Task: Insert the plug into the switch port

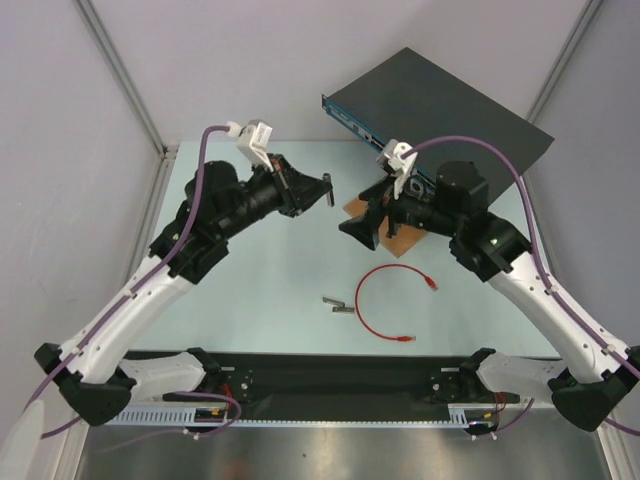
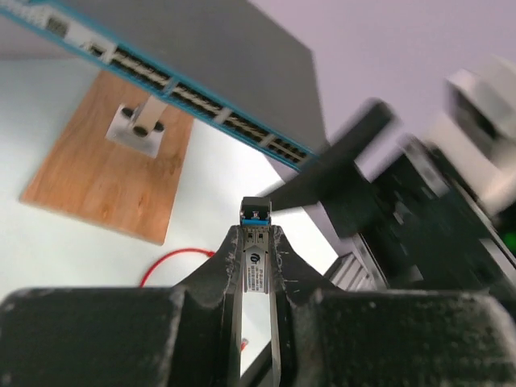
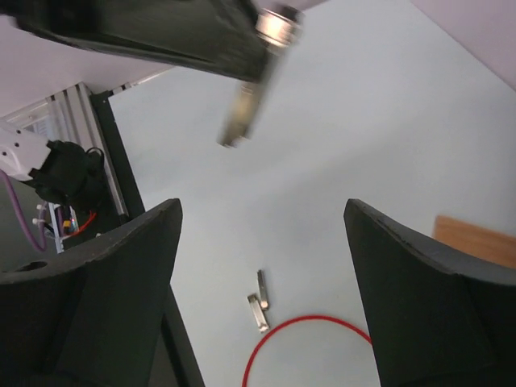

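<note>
The plug (image 2: 255, 262) is a small metal module with a blue tip, pinched between my left gripper's (image 2: 255, 235) fingers, tip pointing forward. It hangs in the air, well short of the switch (image 2: 201, 97), whose blue-edged front face carries rows of ports. In the top view my left gripper (image 1: 322, 190) hovers mid-table, facing my right gripper (image 1: 365, 213). The switch (image 1: 440, 115) lies at the back right. My right gripper (image 3: 262, 242) is wide open and empty, above the table. The held plug (image 3: 242, 113) shows blurred at the top of the right wrist view.
A wooden board (image 1: 405, 238) with a metal bracket (image 2: 137, 125) lies in front of the switch, partly under my right arm. A red cable loop (image 1: 385, 300) and two spare metal modules (image 1: 338, 303) lie on the table's middle front. The right arm (image 2: 419, 210) looms close at the left gripper's right.
</note>
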`<state>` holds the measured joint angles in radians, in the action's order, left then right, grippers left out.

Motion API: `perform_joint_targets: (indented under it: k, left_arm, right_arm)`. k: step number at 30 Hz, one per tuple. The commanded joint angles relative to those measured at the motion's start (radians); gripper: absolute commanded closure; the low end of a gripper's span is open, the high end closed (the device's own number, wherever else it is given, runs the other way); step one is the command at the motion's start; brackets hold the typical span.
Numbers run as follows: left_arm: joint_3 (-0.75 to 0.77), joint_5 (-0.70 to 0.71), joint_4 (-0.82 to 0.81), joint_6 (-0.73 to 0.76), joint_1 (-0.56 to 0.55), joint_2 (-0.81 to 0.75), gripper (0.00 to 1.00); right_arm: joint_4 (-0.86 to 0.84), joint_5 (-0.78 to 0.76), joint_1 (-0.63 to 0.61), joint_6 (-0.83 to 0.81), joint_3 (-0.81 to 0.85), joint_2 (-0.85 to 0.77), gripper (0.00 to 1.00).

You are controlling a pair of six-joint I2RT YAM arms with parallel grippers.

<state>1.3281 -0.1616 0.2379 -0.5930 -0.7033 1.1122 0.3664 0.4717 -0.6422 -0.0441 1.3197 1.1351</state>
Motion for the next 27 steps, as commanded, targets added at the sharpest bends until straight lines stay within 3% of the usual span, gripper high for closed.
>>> perform_joint_targets:
  k: [1,6,18,21,23,24,26,27]
  left_arm:
    - [0.140,0.115,0.178,-0.140,0.010,0.069,0.99]
    - [0.145,0.197,0.219,-0.178,0.011,0.090,1.00]
    - [0.106,0.169,0.184,-0.183,0.034,0.084,1.00]
    - [0.100,0.134,0.178,-0.195,0.034,0.086,0.97]
    - [0.088,0.106,0.170,-0.205,0.034,0.083,0.94]
    - [0.082,0.090,0.152,-0.206,0.034,0.081,0.91]
    - [0.071,0.071,0.141,-0.209,0.034,0.081,0.85]
    - [0.069,0.068,0.138,-0.206,0.034,0.080,0.76]
  right_arm:
    - [-0.219,-0.096,-0.079,0.035,0.007,0.000,0.14]
    - [-0.276,-0.223,-0.139,0.052,0.018,0.066,0.16]
    - [-0.282,-0.354,-0.146,0.085,0.044,0.140,0.34]
    - [-0.296,-0.340,-0.148,0.081,0.049,0.146,0.45]
    - [-0.300,-0.318,-0.146,0.073,0.053,0.150,0.64]
    - [-0.297,-0.308,-0.146,0.060,0.058,0.153,0.80]
    - [-0.288,-0.280,-0.143,0.050,0.061,0.155,0.95]
    - [-0.279,-0.277,-0.140,0.055,0.061,0.155,1.00]
